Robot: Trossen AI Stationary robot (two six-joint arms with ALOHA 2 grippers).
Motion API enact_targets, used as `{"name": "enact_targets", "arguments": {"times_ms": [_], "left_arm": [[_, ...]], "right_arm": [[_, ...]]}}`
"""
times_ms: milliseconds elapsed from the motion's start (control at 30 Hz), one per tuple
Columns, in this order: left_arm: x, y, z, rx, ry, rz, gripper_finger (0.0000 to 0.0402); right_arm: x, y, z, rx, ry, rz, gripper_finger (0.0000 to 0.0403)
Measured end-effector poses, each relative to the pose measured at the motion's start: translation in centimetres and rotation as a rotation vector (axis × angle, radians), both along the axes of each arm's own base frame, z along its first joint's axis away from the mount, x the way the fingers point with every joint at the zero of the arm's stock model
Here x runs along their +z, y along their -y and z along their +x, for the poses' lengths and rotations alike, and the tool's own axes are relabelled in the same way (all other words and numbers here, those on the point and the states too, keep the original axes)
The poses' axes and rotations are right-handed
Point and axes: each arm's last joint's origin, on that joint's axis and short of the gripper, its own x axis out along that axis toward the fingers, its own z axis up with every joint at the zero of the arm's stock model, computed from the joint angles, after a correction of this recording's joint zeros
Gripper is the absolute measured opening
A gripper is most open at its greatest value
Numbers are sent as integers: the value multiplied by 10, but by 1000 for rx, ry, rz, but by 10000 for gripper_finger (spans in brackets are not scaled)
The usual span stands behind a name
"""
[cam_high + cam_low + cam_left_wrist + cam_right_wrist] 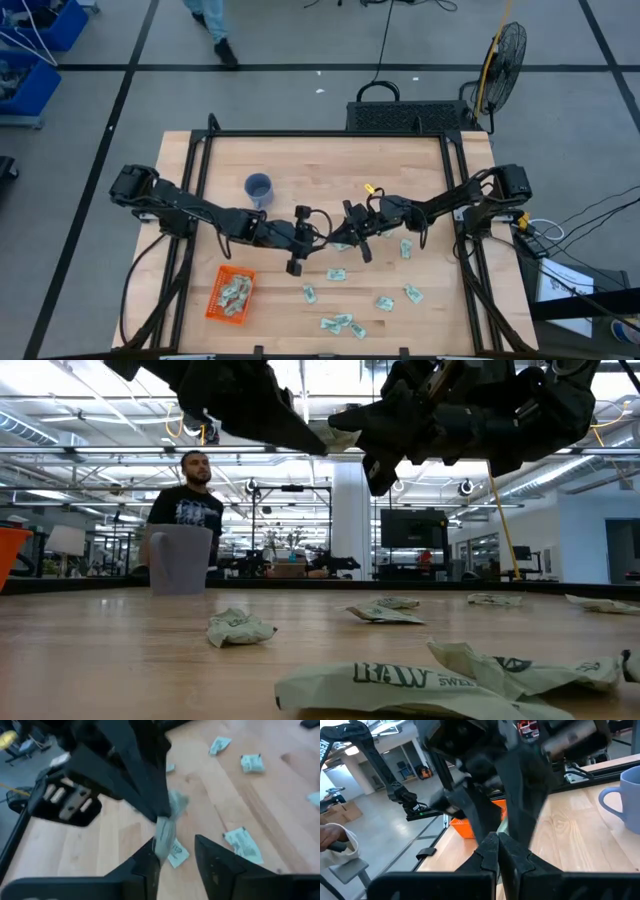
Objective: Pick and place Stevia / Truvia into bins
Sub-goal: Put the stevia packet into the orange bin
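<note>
Sachets [237, 293] half fill the orange basket [217, 303] lower left, some ten litter the bench [430, 180], while mid-frame the closed right pincer [352, 232] hands one to the parted left pincer [301, 237]

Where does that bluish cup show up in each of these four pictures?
High view: the blue cup stands on the table's far-left part, above the orange basket.
Low view: left of centre, upright at the table's far edge.
Left wrist view: not in it.
Right wrist view: at the right edge, partly cut off.
Shared landmark: the orange basket, also behind the dark arm in the right wrist view.
</note>
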Motion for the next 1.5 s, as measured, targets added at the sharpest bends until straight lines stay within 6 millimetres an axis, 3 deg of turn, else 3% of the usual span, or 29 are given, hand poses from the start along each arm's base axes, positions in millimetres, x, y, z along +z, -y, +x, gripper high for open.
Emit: {"name": "enact_targets", "arguments": {"times_ms": [200,467,867,1033,1200,1300,1500], "left_arm": [[1,0,2,7,26,2,70],[2,-3,3,41,43,-5,12],[4,7,-9,42,-25,-24,9],[16,23,-37,38,-118,-43,8],[29,35,-82,100,-294,-172,13],[31,39,-109,220,-437,-334,13],[23,52,-144,538,-713,-605,15]], "right_arm": [[0,0,0,-3,-1,1,5],[0,0,0,-4,2,-1,45],[5,0,-2,1,38,-97,109],[2,0,-3,6,7,-129,127],[-3,2,-3,8,-31,-169,130],[-2,6,-3,-3,-16,-200,128],[1,23,-2,-59,15,-209,130]]}}
